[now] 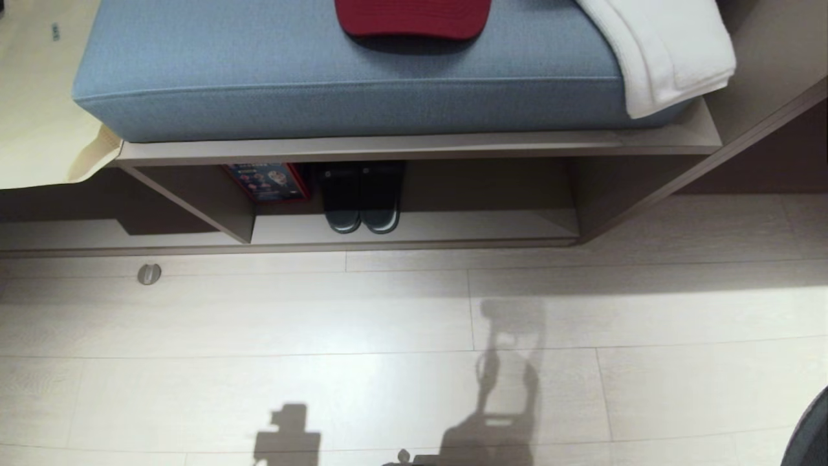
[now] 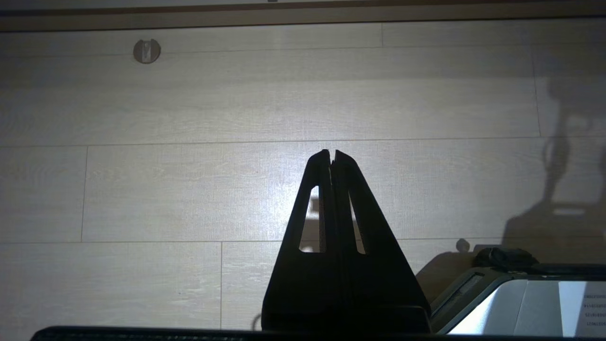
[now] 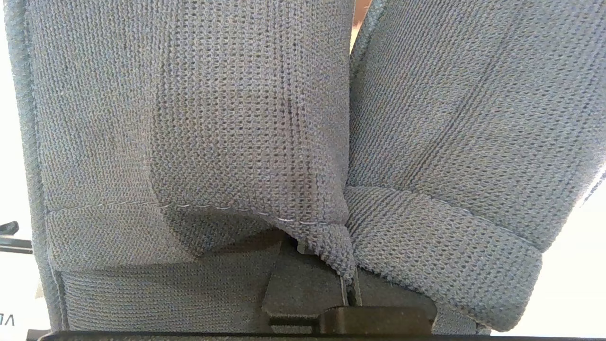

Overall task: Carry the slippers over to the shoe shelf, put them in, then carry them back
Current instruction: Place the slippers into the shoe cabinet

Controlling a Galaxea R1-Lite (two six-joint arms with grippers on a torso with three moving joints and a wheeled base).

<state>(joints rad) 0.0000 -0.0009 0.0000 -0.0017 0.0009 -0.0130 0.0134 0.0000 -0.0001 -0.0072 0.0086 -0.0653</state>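
- The right gripper (image 3: 350, 289) is clamped on the slippers (image 3: 246, 123): in the right wrist view its dark fingers (image 3: 303, 279) pinch the grey-blue knit fabric where the two slippers meet.
- Both slippers fill that view side by side, touching each other, with a stitched seam running across the nearer one.
- The left gripper (image 2: 331, 154) has its two black fingers pressed together with nothing between them, and it hangs above the pale wood-plank floor (image 2: 189, 189).
- In the head view neither gripper shows; only shadows of the robot fall on the floor.
- The shoe shelf (image 1: 414, 243), a low open cubby with a slanted divider, lies ahead under a blue cushion (image 1: 323, 77).
- Inside the shelf a black pair of slippers (image 1: 362, 197) stands with its toes toward the front edge, just beside a red printed box (image 1: 268, 181).
- A red cap (image 1: 414, 16) and a folded white towel (image 1: 666, 52) rest on the cushion, well apart.
- A small round metal fitting (image 1: 149, 274) is set in the floor in front of the shelf, to the left.
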